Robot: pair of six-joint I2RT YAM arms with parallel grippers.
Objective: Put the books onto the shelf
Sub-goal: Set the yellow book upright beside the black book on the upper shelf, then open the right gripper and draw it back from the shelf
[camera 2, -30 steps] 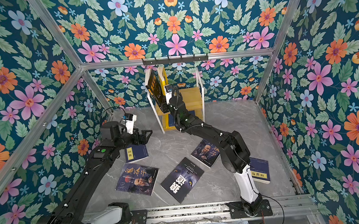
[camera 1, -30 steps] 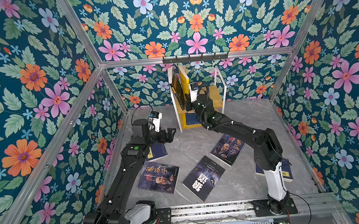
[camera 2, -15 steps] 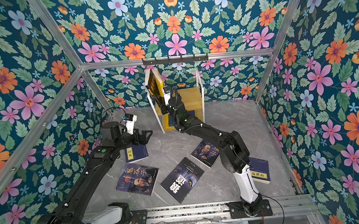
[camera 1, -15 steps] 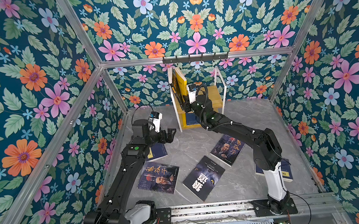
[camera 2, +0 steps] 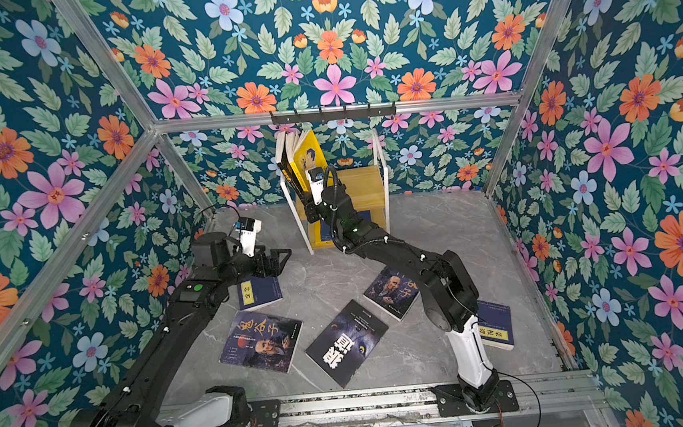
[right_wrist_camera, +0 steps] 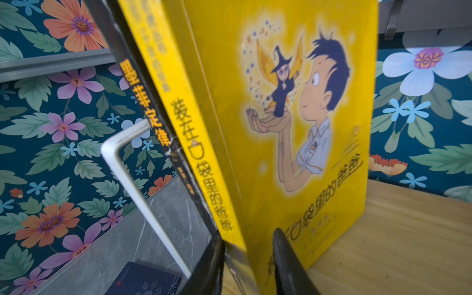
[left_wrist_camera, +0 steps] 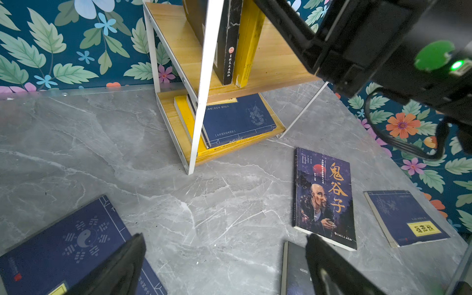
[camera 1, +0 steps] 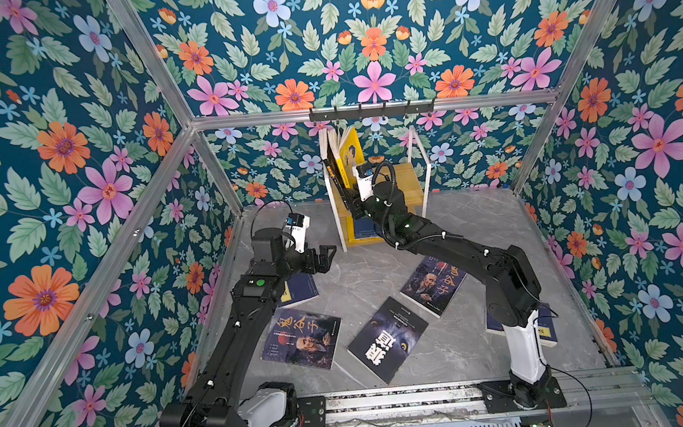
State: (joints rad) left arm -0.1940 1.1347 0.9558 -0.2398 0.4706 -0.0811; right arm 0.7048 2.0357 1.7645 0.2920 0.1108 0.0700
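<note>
The shelf (camera 1: 407, 182) (camera 2: 364, 185) stands at the back wall. On its upper board the yellow cartoon book (camera 1: 350, 151) (right_wrist_camera: 293, 127) stands against a black book (camera 1: 330, 169) (right_wrist_camera: 143, 102). My right gripper (camera 1: 353, 199) (right_wrist_camera: 249, 236) is open, its fingers on either side of the yellow book's lower corner. My left gripper (camera 1: 326, 257) (left_wrist_camera: 226, 236) hangs wide open above the table, holding nothing. Lying flat are two portrait books (camera 1: 299, 338) (camera 1: 435, 284), a black book (camera 1: 387, 340) and two navy books (camera 1: 300, 288) (camera 1: 546, 327).
A navy book (left_wrist_camera: 235, 120) lies on yellow ones on the shelf's lower board. The black hook rail (camera 1: 371, 111) runs just above the shelf. Floral walls close in three sides. The right arm (camera 1: 450, 243) stretches over the table's middle.
The right gripper has brought the yellow book from a tilt to standing against the black book, and its jaws have widened. The left arm has not moved.
</note>
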